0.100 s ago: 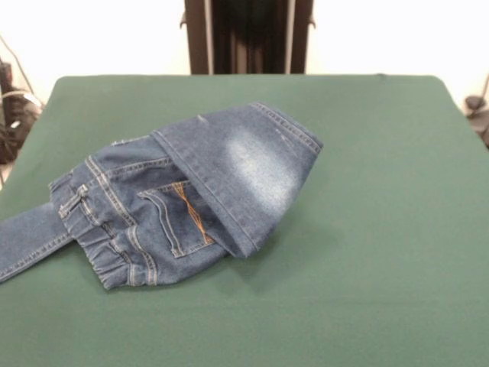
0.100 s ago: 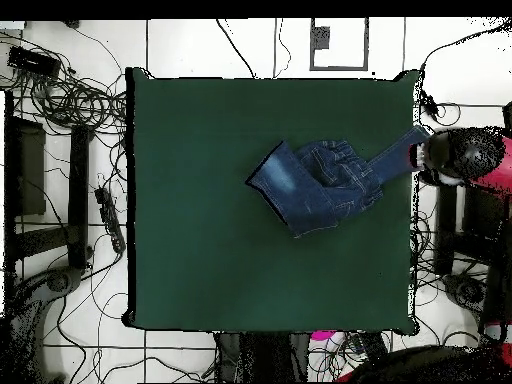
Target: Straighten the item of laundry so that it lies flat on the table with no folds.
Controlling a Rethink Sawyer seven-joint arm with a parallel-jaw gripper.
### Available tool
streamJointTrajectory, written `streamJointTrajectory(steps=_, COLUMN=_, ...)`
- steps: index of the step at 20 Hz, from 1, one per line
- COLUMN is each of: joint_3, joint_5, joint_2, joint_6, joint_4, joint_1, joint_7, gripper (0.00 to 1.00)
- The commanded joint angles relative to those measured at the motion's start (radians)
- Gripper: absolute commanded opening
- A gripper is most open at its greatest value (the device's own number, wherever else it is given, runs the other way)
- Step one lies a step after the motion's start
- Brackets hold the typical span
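A broad tabletop [image 1: 382, 229] covered in dark green cloth carries a single pair of blue jeans [image 1: 206, 191]. In the front view the jeans lie left of the middle, bunched and folded. One leg is doubled back over the seat, its faded whitish patch facing up and its hem pointing to the far right. The gathered waistband sits at the near left, and a back pocket with orange stitching shows just beside the folded leg. The other leg runs off toward the tabletop's left edge. The green cloth to the right and near side lies smooth.
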Motion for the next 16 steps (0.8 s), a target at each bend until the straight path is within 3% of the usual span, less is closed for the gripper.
streamJointTrajectory(steps=1, joint_3=-0.020, joint_5=0.079, joint_2=-0.070, joint_6=-0.104, joint_4=0.345, joint_1=0.095, joint_7=0.314, gripper=1.00)
streamJointTrajectory(steps=16, joint_3=-0.109, joint_5=0.157, joint_2=-0.057, joint_6=-0.273, joint_4=0.482, joint_1=0.164, joint_7=0.335, gripper=1.00)
